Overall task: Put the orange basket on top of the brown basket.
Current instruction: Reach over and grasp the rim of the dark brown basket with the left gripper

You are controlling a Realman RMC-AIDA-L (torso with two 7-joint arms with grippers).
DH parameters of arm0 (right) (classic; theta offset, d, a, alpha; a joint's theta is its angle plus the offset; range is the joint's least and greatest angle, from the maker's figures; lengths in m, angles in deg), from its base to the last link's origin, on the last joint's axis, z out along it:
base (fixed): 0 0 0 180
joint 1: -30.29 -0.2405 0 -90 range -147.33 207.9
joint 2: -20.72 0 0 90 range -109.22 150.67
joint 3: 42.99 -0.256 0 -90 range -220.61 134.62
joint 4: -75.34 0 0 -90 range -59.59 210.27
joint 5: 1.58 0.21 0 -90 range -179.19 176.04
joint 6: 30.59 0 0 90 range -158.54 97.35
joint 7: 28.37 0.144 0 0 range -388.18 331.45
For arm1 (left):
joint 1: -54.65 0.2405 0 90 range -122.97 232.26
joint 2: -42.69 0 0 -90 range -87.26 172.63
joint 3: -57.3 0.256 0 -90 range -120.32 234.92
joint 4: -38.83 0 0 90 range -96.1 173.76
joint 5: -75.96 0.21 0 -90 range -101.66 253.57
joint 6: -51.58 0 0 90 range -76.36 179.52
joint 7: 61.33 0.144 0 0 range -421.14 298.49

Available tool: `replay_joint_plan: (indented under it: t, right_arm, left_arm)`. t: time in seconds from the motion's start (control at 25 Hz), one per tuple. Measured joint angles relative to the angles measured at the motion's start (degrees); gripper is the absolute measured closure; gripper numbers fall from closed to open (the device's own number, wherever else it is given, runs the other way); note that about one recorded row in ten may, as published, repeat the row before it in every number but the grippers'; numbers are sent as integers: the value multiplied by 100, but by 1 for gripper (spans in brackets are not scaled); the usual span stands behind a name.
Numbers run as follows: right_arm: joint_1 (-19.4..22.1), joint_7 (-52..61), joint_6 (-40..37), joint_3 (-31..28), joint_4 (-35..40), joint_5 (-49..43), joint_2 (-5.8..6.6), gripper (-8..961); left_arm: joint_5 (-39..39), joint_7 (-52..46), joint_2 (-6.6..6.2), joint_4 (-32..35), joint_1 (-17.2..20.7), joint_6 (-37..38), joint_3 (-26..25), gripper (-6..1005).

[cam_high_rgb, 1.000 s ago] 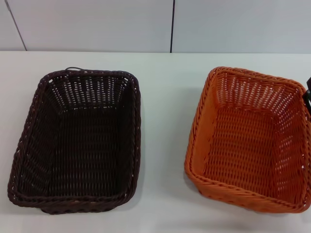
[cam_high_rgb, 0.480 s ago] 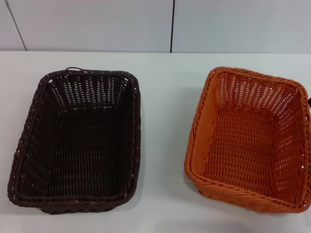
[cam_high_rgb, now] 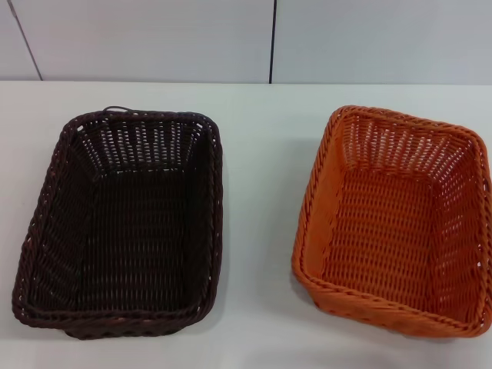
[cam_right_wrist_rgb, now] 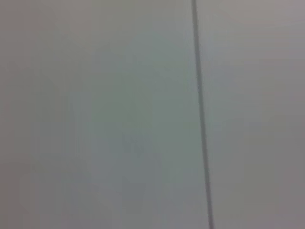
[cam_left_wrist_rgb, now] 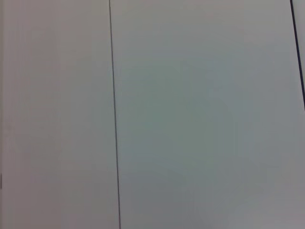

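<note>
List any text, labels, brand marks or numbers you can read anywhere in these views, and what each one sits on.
None: no readable text, label, brand mark or number in any view.
The orange basket and the brown basket show only plain weave.
The white table and the wall panels are unmarked.
Both wrist views show only blank panels with dark seams.

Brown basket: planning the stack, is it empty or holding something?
Empty: the brown basket stands upright with only its bare woven floor showing.
</note>
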Motion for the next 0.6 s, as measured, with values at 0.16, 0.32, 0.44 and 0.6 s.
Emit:
replay_joint_plan:
  t: [0.16,0.32,0.44,0.6]
  right_arm:
    - [70,0,28,1,-6,359,0,177]
    - [165,0,49,-10,-18,636,0,177]
    - [227,0,57,-40,-7,672,0,176]
    - [248,0,76,-42,6,674,0,176]
  left_arm:
    - [-1,14,1,16,5,-1,0,214]
    - [-2,26,-5,20,6,-8,0,214]
    - [0,27,-7,8,1,-15,0,215]
    - [25,40,-8,14,-33,-28,0,215]
